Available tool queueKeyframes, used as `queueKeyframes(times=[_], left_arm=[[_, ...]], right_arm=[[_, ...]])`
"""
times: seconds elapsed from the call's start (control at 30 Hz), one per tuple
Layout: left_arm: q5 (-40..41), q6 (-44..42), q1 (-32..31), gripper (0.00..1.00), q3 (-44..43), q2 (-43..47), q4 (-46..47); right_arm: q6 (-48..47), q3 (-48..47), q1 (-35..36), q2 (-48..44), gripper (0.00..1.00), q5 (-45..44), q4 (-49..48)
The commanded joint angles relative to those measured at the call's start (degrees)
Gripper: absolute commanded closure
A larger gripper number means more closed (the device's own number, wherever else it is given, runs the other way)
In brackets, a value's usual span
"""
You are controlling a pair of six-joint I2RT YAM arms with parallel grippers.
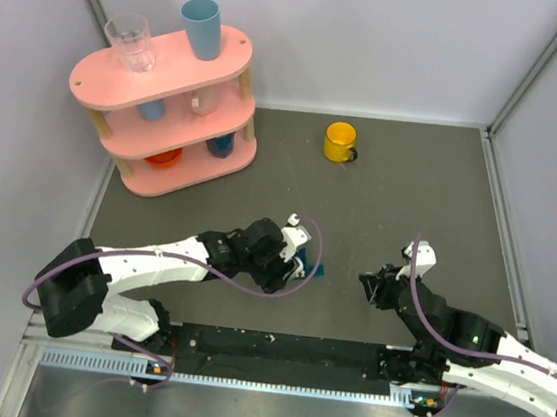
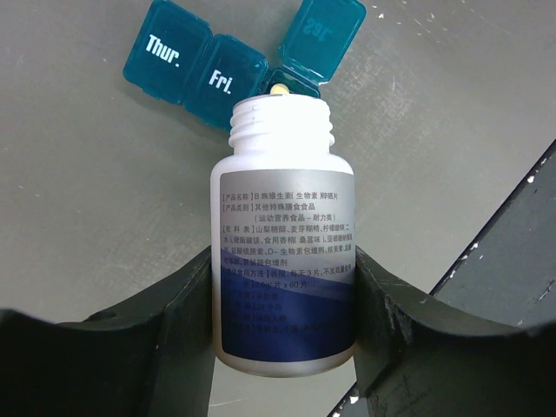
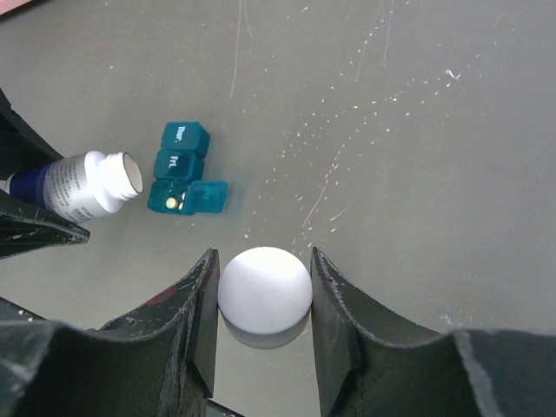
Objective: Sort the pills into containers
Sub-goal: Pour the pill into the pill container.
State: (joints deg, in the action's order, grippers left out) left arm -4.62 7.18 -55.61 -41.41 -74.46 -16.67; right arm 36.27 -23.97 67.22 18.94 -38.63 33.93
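**A:** Top view — where is the pill box (image 1: 312,270)?

**B:** On the dark mat (image 1: 420,205), near centre. It is mostly hidden by the left gripper (image 1: 296,261); only a teal corner shows. The right gripper (image 1: 370,285) sits apart to the right. I cannot tell either grip from up here. The yellow mug (image 1: 340,141) stands far back, well clear of both arms.

**A:** Left wrist view?

**B:** The left gripper is clenched on the white bottle (image 2: 282,217), which is uncapped, its mouth right at the box. There are 3 compartments. The Thur. and Fri. lids are down and the 3rd lid is flipped up. 1 yellow pill (image 2: 278,89) shows just past the bottle's rim, apparently in the open cell.

**A:** Right wrist view?

**B:** The right gripper is grasping the white cap (image 3: 265,288), near the box. The cap is held up off the mat. This angle shows it plainly: 2 yellow pills lie in the open end cell, with the bottle mouth just beside that cell.

**A:** Progress?

**B:** My read is early. Done: bottle opened, 1 cell opened, 2 pills in. Thur. and Fri. are shut, and I cannot see their contents through the lids. Probably left — open those 2, fill them, close all the lids, recap the bottle.
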Motion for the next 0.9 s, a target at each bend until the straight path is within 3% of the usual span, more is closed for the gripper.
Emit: queueKeyframes(times=[0.0,0.87], left_arm=[[0.2,-1.3,-0.1,1.0,-3.7,-0.5,-2.2],[-0.4,-2.6,0.1,1.0,-8.0,-7.1,-5.1]], right_arm=[[0.7,0.2,-0.5,-1.0,1.0,0.1,-1.2],[0.4,0.4,-0.5,-3.1,1.0,1.1,-1.1]])
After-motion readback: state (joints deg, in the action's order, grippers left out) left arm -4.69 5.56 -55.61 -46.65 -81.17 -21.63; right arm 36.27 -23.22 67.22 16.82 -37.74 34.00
